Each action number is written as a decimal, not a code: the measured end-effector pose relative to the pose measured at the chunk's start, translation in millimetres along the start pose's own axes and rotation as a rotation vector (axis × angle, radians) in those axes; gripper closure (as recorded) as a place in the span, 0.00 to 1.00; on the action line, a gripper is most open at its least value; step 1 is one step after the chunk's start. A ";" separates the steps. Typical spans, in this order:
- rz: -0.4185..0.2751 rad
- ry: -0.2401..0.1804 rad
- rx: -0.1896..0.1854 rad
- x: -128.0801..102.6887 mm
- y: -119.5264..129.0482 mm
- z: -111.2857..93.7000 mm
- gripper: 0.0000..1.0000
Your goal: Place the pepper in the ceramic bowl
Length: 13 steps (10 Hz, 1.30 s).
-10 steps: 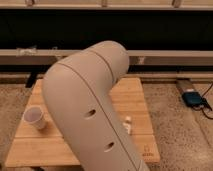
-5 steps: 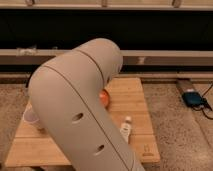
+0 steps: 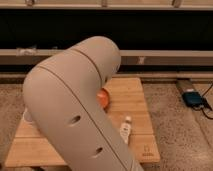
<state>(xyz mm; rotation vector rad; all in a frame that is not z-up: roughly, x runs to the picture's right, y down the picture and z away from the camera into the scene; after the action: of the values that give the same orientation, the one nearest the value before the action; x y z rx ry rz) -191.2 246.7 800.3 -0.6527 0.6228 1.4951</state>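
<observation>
The robot's arm (image 3: 75, 115) fills most of the camera view, a pale bent casing that runs from the lower middle up to an elbow above the wooden table (image 3: 135, 95). Compared with half a second ago it has swung slightly further left, and the paper cup at the table's left end is almost wholly hidden.

The gripper is out of sight behind the arm, somewhere over the table's middle; it is closed, but what it may be holding cannot be told.

The ceramic bowl (image 3: 103, 97) shows only as an orange sliver at the arm's right edge, near the table's centre. The pepper is not visible.

A white bottle (image 3: 125, 131) lies on the table's front right part, well inside the edge. The table's right and far edges are free, with bare board between bottle and bowl. On the floor, well right of the table, sits a dark blue device (image 3: 192, 98) with a cable.
</observation>
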 end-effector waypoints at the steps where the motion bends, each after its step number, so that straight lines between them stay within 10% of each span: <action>1: -0.003 -0.002 -0.003 0.3 -0.2 0.7 1.00; 8: -0.033 -0.131 -0.019 -19.5 -11.4 -90.2 1.00; 13: -0.025 -0.145 -0.010 -100.6 -47.6 -113.0 0.88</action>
<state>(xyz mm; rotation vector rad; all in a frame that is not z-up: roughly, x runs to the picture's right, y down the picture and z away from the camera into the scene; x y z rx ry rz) -139.8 96.7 796.3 -0.5526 0.4945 1.5081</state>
